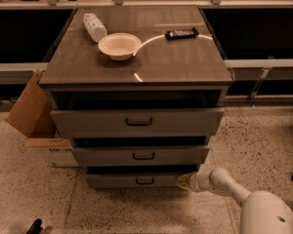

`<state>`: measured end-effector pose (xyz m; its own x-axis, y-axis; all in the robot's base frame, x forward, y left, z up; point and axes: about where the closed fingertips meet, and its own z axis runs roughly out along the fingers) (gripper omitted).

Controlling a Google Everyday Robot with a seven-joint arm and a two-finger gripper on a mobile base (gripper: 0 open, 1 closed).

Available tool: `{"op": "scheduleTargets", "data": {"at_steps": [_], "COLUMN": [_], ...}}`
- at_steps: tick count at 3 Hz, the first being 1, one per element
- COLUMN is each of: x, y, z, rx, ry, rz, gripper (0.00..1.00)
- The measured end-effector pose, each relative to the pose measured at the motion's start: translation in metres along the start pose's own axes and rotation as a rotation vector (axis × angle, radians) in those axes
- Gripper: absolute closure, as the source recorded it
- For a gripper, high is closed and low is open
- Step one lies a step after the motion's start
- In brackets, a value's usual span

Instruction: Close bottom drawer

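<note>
Pushing step, I judge: the pale gripper [184, 181], its opening impossible to tell, meets the right end of the slim grey bottom drawer [136, 181], which protrudes slightly at the foot of the grey cabinet [136, 67]; next it needs a straight inward shove.
</note>
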<state>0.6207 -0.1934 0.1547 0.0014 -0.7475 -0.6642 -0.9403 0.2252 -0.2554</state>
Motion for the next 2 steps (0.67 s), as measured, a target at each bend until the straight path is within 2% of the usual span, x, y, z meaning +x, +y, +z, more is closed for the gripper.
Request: {"op": "scheduleTargets", "data": {"at_steps": [1,2], "x": [-0.013,-0.032], "y": [0.021,0.055], "z": [-0.025,-0.063], "rx": [-0.062,-0.140], "ry": [-0.030,-0.067], "rz": [-0.052,-0.124], "gripper": [1.00,1.00]}}
